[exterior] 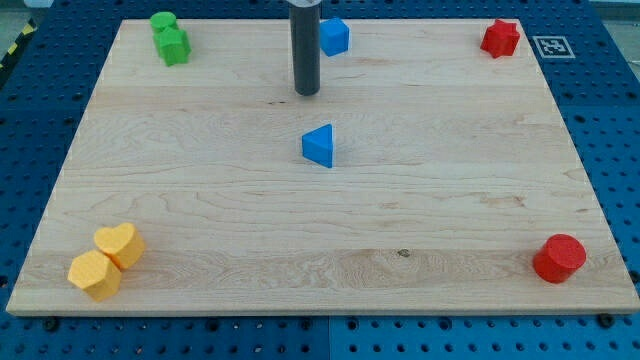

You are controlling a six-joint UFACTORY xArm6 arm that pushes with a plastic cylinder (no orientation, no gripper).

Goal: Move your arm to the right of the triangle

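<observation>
A blue triangle block (319, 146) lies near the middle of the wooden board (200, 180). My tip (307, 93) is the lower end of a dark rod coming down from the view's top. It stands above the triangle in the view and slightly to its left, with a clear gap between them. A blue cube-like block (334, 37) sits just to the right of the rod near the board's top edge.
Two green blocks (170, 39) sit together at the top left. A red star block (500, 38) is at the top right, a red cylinder (559, 259) at the bottom right. A yellow heart (121, 244) and a yellow hexagon (95, 275) touch at the bottom left.
</observation>
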